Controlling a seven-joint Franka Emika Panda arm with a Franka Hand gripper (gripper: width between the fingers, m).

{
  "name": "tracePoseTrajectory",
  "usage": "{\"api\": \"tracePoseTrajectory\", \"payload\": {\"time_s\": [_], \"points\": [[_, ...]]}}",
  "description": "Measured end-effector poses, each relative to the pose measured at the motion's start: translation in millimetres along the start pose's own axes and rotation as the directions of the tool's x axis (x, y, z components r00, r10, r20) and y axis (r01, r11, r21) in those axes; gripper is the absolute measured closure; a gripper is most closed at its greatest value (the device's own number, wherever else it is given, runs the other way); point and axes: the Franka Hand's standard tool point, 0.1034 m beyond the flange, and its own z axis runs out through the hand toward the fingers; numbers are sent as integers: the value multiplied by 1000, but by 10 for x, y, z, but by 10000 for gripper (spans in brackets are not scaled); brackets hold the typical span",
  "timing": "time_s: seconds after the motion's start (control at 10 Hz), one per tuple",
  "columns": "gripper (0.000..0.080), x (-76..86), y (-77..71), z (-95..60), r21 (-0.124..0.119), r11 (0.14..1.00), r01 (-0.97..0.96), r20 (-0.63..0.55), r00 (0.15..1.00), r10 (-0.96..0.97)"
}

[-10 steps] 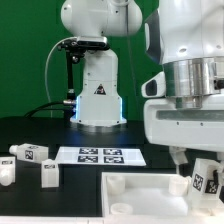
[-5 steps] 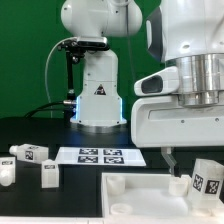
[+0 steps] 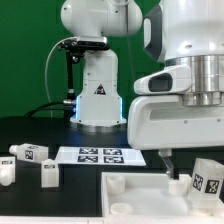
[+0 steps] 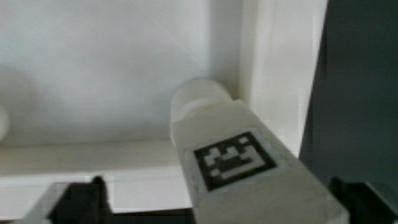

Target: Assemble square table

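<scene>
noted no change in height since a second ago — fingers [image 3: 167, 160] apart, straddling white leg [image 3: 204, 181], no grip; left standing in square tabletop [image 3: 140, 203] corner, fastening judged outstanding.

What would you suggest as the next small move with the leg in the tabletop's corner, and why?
Probably close the fingers on the leg: they stand open either side of it, and it stands in the tabletop's corner, where a grip would allow seating it.
</scene>
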Motion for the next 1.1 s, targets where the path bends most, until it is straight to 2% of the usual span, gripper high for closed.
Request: {"api": "tracePoseTrajectory", "payload": {"time_s": [0.1, 0.2, 0.3, 0.6, 0.8, 0.9, 1.0, 1.1], "points": [[425, -1, -3, 1, 1, 998, -61, 0, 998, 61], [425, -3, -6, 3, 1, 994, -113, 1, 994, 113], [517, -1, -6, 3, 2, 981, -194, 1, 981, 194], [517, 8, 7, 2, 5, 873, -488, 2, 873, 488], [517, -2, -3, 9, 15, 615, -789, 22, 615, 788], [517, -10, -33, 20, 11, 470, -883, 29, 470, 882], [516, -11, -52, 27, 9, 363, -932, 32, 363, 931], [516, -4, -37, 26, 14, 294, -956, 43, 294, 955]]}}
